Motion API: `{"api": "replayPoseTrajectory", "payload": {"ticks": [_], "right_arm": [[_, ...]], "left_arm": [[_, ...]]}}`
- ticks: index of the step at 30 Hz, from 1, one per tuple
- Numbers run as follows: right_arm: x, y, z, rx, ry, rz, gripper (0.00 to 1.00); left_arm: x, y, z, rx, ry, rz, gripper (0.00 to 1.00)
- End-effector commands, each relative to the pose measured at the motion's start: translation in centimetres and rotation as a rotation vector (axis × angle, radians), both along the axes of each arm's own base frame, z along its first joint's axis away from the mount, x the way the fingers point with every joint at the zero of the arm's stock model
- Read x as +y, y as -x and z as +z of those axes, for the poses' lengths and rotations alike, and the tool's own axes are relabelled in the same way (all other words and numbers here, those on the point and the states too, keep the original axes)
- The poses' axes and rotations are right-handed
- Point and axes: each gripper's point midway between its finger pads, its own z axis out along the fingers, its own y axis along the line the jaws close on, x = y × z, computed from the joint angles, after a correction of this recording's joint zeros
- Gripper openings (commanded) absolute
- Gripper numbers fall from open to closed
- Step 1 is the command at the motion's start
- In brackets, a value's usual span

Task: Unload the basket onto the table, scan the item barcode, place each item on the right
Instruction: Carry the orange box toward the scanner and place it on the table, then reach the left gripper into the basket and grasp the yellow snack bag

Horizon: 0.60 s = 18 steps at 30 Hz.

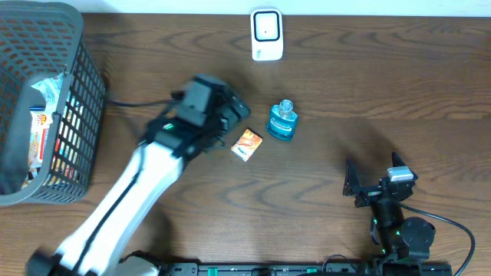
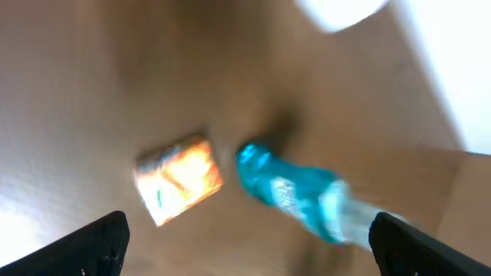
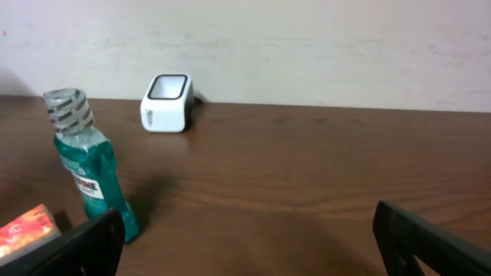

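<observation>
**Left pincer wide open above box and bottle; right pincer open, holding nothing**

We see the left arm stretched long from the table's near edge, its white forearm slanting up to the left pincer (image 1: 234,115). The pincer hangs over the wood with its fingers spread wide and nothing between them. Just past its fingertips the small orange box (image 1: 247,143) lies flat on the table (image 1: 345,84). A little further out the blue mouthwash bottle (image 1: 281,121) stands upright. The scanner (image 1: 267,34) sits well beyond both, at the far edge. The right arm is folded low. The right pincer (image 1: 374,182) is just as wide open and empty, with the bottle ahead of it and off to its left.

The left wrist view is smeared, so we cannot read the print on the box or find a barcode there, and the scanner is only a white patch cut off at the top. The box and bottle do not touch. The right wrist view shows only a corner of the box. The basket (image 1: 77,92), well to the left of the left pincer, half hides its packets behind mesh.
</observation>
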Motion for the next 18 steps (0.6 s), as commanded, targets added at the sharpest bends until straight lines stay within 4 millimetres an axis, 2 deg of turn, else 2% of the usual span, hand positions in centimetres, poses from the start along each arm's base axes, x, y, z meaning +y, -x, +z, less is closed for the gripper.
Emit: {"api": "replayPoseTrajectory", "payload": {"ticks": [1, 3, 4, 6, 8, 10, 12, 14, 18], "right_arm": [[-0.1, 0.0, -0.1, 0.004, -0.013, -0.009, 0.99], [-0.1, 0.0, -0.1, 0.004, -0.013, -0.009, 0.99], [-0.1, 0.0, -0.1, 0.004, -0.013, -0.009, 0.99], [-0.1, 0.0, -0.1, 0.003, -0.013, -0.009, 0.99], [-0.1, 0.0, -0.1, 0.004, -0.013, -0.009, 0.99], [-0.1, 0.0, -0.1, 0.004, -0.013, -0.009, 0.99], [-0.1, 0.0, -0.1, 0.004, -0.013, -0.009, 0.99], [-0.1, 0.0, -0.1, 0.004, -0.013, -0.009, 0.99], [-0.1, 0.0, -0.1, 0.003, -0.013, -0.009, 0.99]], "left_arm": [[5.6, -1.6, 8.7, -0.33, -0.257, 0.017, 0.98], [10.5, -1.3, 12.7, -0.437, -0.407, 0.168, 0.98], [13.9, -0.7, 14.9, -0.476, -0.487, 0.304, 0.98], [19.1, 0.8, 18.1, -0.523, -0.571, 0.525, 0.98], [23.0, 2.1, 20.4, -0.558, -0.596, 0.682, 0.98], [26.4, 3.2, 21.9, -0.569, -0.605, 0.798, 0.98], [29.9, 4.3, 22.6, -0.562, -0.593, 0.934, 0.98], [33.0, 5.3, 22.5, -0.543, -0.578, 1.061, 0.98], [37.8, 5.9, 19.6, -0.448, -0.513, 1.189, 0.98]]}}
